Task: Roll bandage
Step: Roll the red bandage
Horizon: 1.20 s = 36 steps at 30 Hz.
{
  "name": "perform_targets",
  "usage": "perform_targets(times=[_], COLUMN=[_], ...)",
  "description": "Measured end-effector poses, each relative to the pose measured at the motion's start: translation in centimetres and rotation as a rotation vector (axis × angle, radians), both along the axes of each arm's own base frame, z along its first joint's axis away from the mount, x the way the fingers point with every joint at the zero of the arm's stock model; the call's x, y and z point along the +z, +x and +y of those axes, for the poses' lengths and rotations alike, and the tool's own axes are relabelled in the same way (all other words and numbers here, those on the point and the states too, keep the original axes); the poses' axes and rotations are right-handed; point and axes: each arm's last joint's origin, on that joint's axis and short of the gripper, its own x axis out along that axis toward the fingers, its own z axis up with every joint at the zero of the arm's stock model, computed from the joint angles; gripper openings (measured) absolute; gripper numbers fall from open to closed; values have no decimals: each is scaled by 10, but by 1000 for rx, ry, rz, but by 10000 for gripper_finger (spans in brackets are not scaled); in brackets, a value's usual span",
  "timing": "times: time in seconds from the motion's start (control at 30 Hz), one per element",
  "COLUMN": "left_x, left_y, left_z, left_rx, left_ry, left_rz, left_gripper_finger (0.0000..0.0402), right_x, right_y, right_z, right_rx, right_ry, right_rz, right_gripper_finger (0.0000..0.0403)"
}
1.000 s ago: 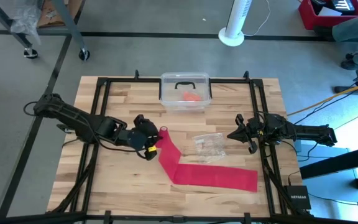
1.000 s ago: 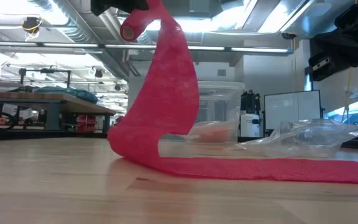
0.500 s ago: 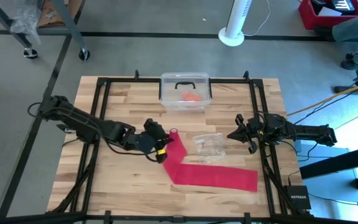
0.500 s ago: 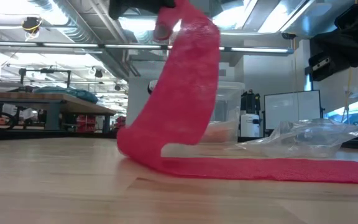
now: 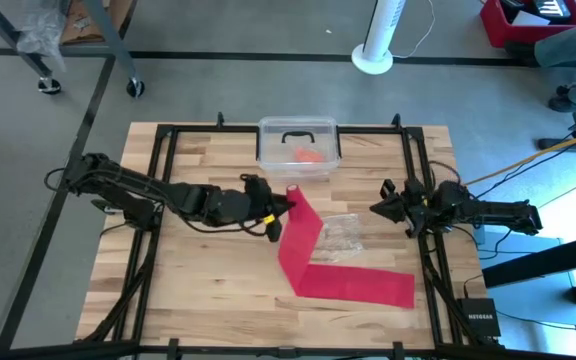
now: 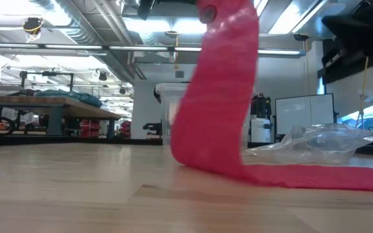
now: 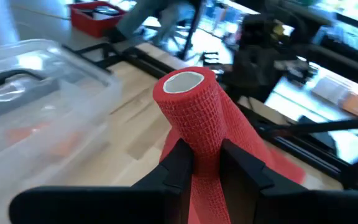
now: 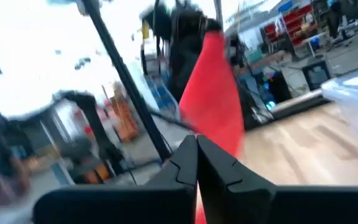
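High view: the left gripper (image 5: 280, 207) grasps the rolled end of the bandage (image 5: 313, 262), whose loose tail drops to the bench (image 5: 188, 290) and runs toward the right edge. The right gripper (image 5: 396, 205) rises clenched and empty by the right frame. A clear lidded box (image 5: 298, 147) at the back holds an orange-red lump (image 5: 310, 156); a crinkly plastic bag (image 5: 343, 232) lies beside the tail.

Low view: the bandage (image 6: 222, 103) hangs limp, so it looks soft, light and stretchy.

Left wrist view: the fingers (image 7: 180, 163) pinch just under the hollow core (image 7: 184, 82), likely the firmest place to hold.

Right wrist view: the red band (image 8: 213, 93) hangs ahead.
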Motion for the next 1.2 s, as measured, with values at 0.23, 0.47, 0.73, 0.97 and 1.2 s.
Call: perform_targets(times=[0.23,0.47,0.73,0.97,1.2], left_x=[1,10,22,23,27], left_y=[1,5,8,7,7], left_z=[2,7,18,22,15], left_rx=[-21,-13,14,73,50], left_ry=[-27,-103,-83,-58,-39], left_rz=[-13,-127,-241,-248,-280], left_gripper_finger=[59,59,59,59,59], right_x=[17,52,96,119,118], right_y=[-5,2,63,108,149], right_z=[-5,8,62,118,146], right_rx=[-164,-97,-206,-474,-522], right_ry=[105,-94,-501,-884,-968], right_rz=[-181,-214,41,306,373], right_gripper_finger=[8,8,7,7,7])
